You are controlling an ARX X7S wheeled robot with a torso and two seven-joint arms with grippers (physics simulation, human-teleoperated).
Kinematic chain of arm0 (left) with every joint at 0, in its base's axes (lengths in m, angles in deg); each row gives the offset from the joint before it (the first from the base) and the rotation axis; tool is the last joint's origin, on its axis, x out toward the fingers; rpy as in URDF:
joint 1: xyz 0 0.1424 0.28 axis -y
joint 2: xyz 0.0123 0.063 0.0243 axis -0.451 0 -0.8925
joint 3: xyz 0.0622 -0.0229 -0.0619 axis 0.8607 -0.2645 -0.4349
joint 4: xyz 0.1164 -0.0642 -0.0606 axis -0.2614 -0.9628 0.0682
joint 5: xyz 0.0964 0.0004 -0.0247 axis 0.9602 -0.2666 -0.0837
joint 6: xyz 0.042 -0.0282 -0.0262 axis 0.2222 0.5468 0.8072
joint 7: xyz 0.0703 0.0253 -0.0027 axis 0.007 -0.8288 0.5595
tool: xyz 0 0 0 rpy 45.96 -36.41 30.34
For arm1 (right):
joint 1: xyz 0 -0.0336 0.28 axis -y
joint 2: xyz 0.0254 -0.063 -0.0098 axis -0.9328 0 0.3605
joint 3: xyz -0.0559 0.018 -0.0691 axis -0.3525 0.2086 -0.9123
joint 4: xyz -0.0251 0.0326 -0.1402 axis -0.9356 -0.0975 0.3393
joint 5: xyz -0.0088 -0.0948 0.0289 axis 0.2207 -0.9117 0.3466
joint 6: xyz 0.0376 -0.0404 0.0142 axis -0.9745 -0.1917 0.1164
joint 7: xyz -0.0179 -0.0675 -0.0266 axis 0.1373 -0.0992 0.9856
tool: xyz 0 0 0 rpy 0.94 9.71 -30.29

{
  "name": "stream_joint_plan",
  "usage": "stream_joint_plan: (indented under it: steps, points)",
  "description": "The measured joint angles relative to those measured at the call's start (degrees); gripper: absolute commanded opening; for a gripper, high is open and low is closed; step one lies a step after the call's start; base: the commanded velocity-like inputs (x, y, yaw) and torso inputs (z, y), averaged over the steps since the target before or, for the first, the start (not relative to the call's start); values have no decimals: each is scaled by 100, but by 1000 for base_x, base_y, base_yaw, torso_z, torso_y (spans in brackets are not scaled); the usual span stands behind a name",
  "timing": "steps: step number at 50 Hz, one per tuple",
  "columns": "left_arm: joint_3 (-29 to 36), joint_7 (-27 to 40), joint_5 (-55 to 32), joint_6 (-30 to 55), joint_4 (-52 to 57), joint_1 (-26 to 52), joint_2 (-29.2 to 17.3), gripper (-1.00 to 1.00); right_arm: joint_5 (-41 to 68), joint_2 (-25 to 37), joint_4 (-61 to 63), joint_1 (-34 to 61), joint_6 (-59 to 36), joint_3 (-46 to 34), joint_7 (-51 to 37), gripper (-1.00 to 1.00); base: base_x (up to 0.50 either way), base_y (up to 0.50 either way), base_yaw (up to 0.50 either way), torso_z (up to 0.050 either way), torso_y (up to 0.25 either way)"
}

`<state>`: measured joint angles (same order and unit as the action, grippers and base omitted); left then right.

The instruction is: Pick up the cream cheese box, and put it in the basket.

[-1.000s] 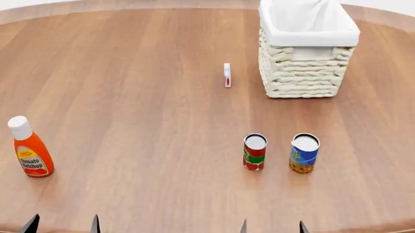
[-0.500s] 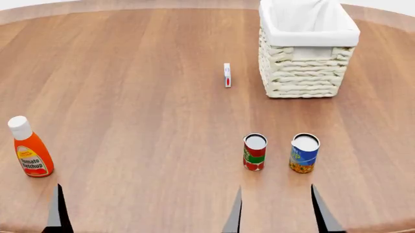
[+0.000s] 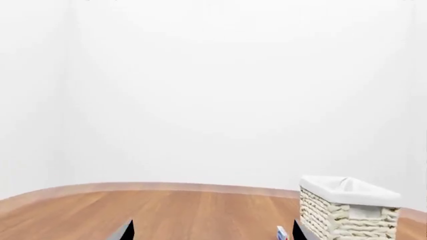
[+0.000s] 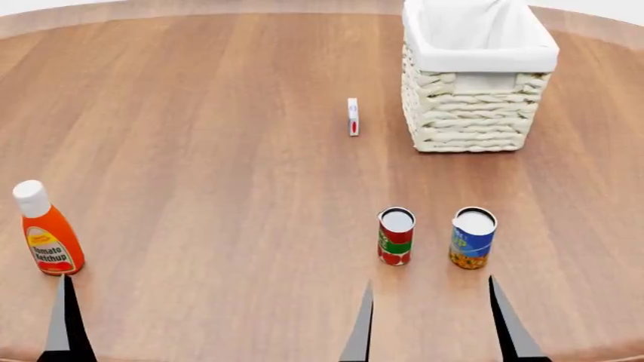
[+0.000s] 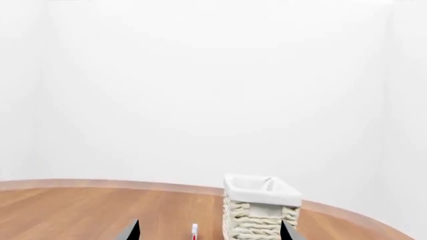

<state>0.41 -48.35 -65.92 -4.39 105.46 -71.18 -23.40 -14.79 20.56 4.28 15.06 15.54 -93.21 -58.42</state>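
The cream cheese box stands on edge on the wooden table, a thin white box with a red mark, just left of the basket. The basket is cream wicker with a white liner, at the far right. The box also shows in the left wrist view and the right wrist view, the basket too. My right gripper is open and empty at the near edge, far short of the box. My left gripper is open and empty; only one finger shows in the head view.
A red-green can and a blue can stand just beyond the right gripper's fingers, between it and the box. A ketchup bottle stands at the near left, by the left finger. The table's far edge curves behind the basket.
The fingertips of both grippers have risen farther into the head view, and the right pair has spread wider. The box, basket, cans and bottle have not moved.
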Motion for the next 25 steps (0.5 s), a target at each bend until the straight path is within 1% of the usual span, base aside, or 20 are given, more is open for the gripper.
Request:
stream_joint_plan:
  steps: [25]
  points:
    - [144, 144, -21, -65, 77, -54, -142, 100, 96, 131, 0, 4, 32, -89, -122, 100, 0, 91, 0, 0, 0]
